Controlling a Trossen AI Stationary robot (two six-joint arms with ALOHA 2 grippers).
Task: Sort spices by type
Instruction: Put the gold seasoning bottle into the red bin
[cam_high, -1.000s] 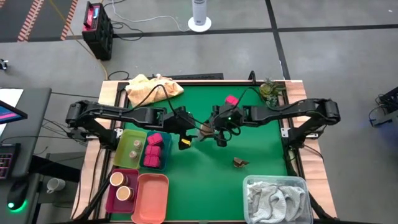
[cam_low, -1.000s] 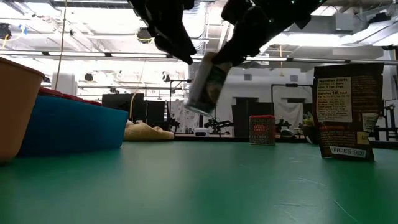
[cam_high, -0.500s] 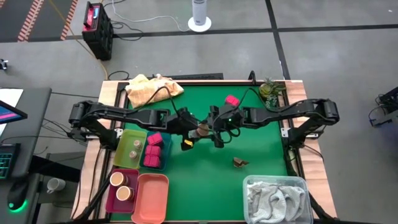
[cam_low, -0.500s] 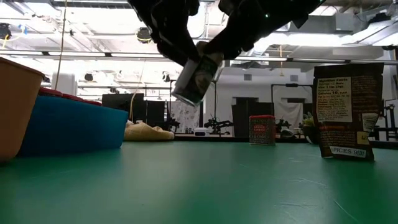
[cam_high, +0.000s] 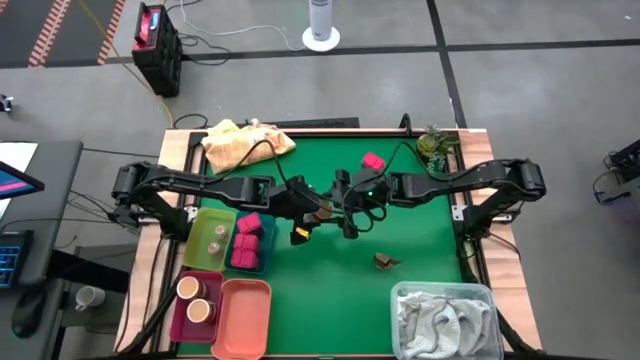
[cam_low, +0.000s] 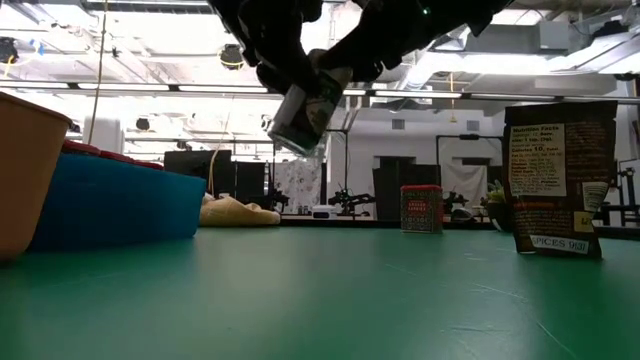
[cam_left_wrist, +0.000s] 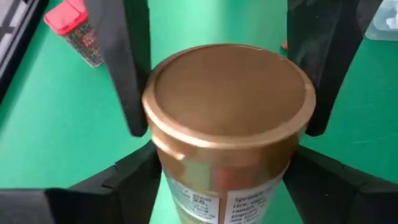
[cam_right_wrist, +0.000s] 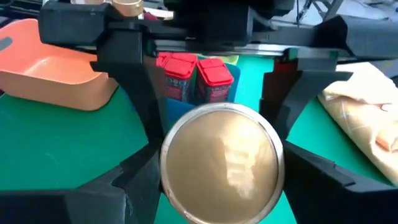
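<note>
A round spice jar with a tan lid (cam_low: 305, 108) hangs tilted above the middle of the green table, between my two grippers. My left gripper (cam_high: 306, 208) comes at it from the table's left and my right gripper (cam_high: 338, 206) from the right; only the right is shut on it. The left wrist view shows the lid (cam_left_wrist: 227, 93); the right wrist view shows the same lid. A pink-red packet (cam_high: 372, 161) stands on the far part of the table. A brown packet (cam_high: 387, 262) stands on its base nearer the front. My left gripper is closing on the jar's body just below the lid (cam_left_wrist: 171, 186), one finger on each side. It comes slanting down from the table's left. The jar is lifted clear and tilted. My right gripper pinches the sides of the jar at its lid end (cam_right_wrist: 166, 171), one finger on each side, slanting slightly down from the table's right.
At the left stand a green tray (cam_high: 205, 222), a blue tray (cam_high: 266, 240) with pink-red packets, a maroon tray (cam_high: 180, 310) with two tan-lidded jars and an orange tray (cam_high: 245, 315). A yellow cloth (cam_high: 245, 140) lies far left. A clear bin with a towel (cam_high: 445, 318) stands near right.
My left gripper has hardly moved; its fingers flank the jar that my right gripper holds. The right gripper has raised the jar a little and carried it slightly left. The jar now leans further over.
</note>
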